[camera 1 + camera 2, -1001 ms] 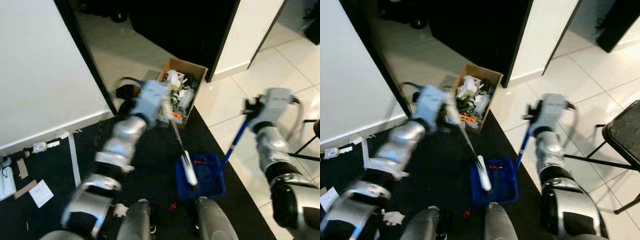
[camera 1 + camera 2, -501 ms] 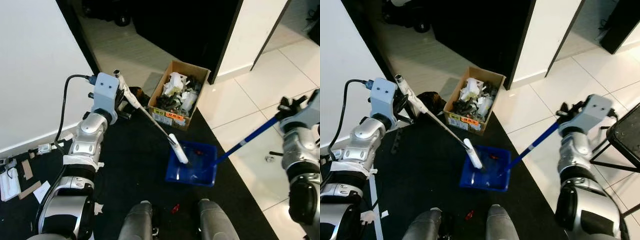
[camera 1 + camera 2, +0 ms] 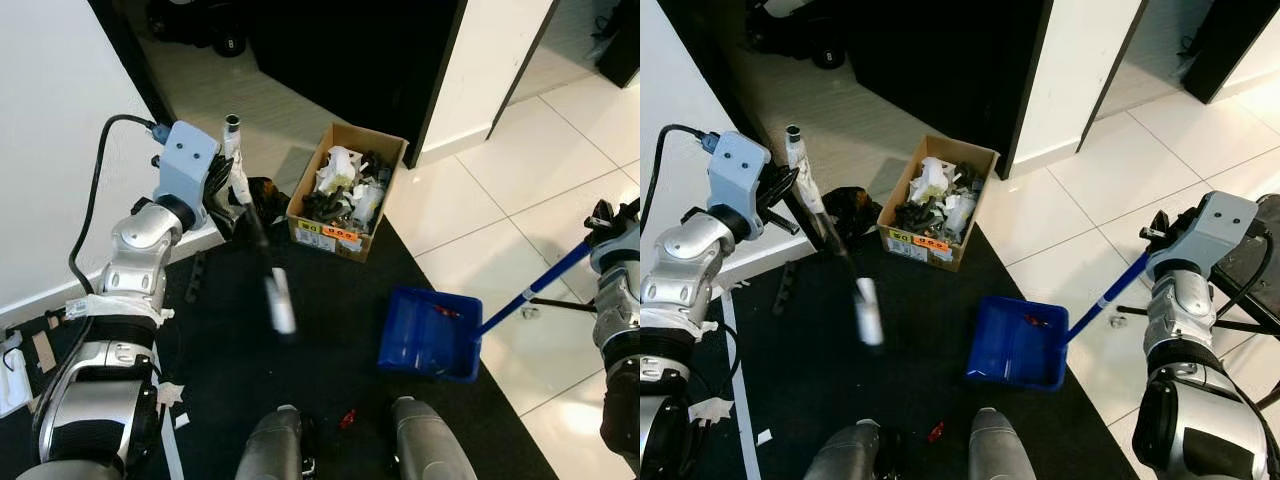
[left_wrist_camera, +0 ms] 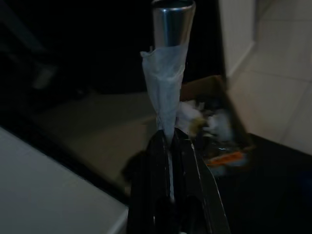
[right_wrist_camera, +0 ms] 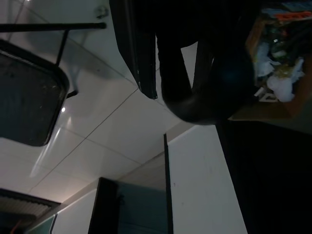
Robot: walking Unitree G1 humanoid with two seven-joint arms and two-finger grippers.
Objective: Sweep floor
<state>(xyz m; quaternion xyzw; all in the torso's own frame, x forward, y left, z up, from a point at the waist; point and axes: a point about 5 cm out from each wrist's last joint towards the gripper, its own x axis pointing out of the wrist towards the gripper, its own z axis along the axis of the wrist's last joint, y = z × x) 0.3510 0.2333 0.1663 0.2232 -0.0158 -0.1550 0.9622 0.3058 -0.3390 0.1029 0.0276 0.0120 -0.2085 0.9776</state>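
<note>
My left gripper (image 3: 224, 188) is shut on the thin handle (image 4: 167, 78) of a small broom, just below its tape-wrapped metal end. The broom's white head (image 3: 280, 300) hangs blurred over the black mat (image 3: 320, 370), left of the dustpan. A blue dustpan (image 3: 430, 335) rests where the mat meets the tiles, with red scraps (image 3: 1033, 321) inside. Its long blue handle (image 3: 1108, 295) rises right to my right gripper (image 3: 1162, 238), which is shut on it. A small red scrap (image 3: 346, 418) lies on the mat between my legs.
A cardboard box (image 3: 345, 190) full of rubbish stands at the mat's far edge, with a black lump (image 3: 265, 190) beside it. White wall panel (image 3: 60, 150) on the left, dark doorway (image 3: 340, 50) ahead. A black chair (image 3: 1265, 235) stands at the right on white tiles (image 3: 500, 170).
The broom head swung left out of the dustpan and now hangs over the mat. The dustpan slid right toward the tiles. My right gripper has stayed on its handle.
</note>
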